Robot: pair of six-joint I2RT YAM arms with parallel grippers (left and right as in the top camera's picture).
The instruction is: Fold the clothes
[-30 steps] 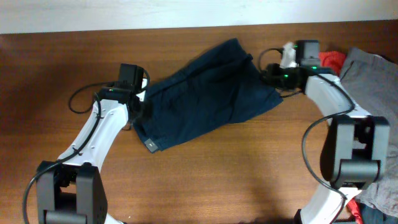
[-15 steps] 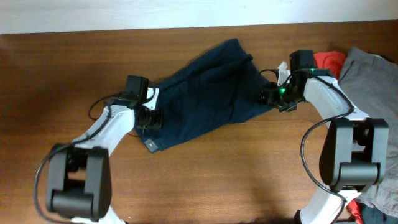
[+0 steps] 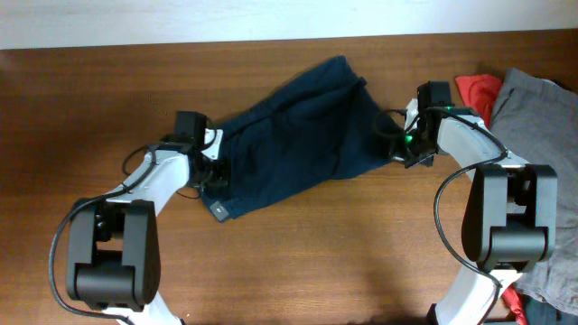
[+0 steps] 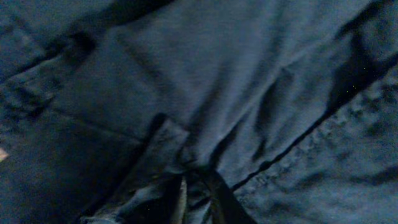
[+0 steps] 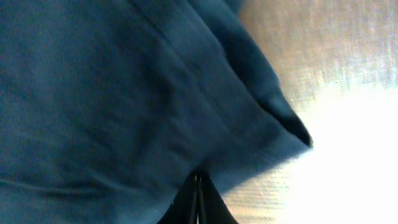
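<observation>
The clothes [image 3: 298,135], dark navy shorts, lie spread at a slant across the middle of the brown table [image 3: 316,271]. A small light tag [image 3: 219,210] shows at their lower left corner. My left gripper [image 3: 215,170] sits on the shorts' left edge. In the left wrist view the clothes [image 4: 217,81] fill the frame, and my left gripper [image 4: 198,200] is shut on a bunched fold. My right gripper [image 3: 398,149] is at the shorts' right edge. In the right wrist view the right gripper [image 5: 198,198] is pressed shut at the hem of the clothes [image 5: 112,93].
A red cloth [image 3: 475,88] and a grey garment [image 3: 542,117] lie at the far right, behind my right arm. More grey fabric [image 3: 553,271] hangs by the right arm's base. The table's far edge runs along the top.
Both arms came down onto the shorts' outer edges. Both grippers were open before and have closed on the fabric. The shorts have hardly shifted.
</observation>
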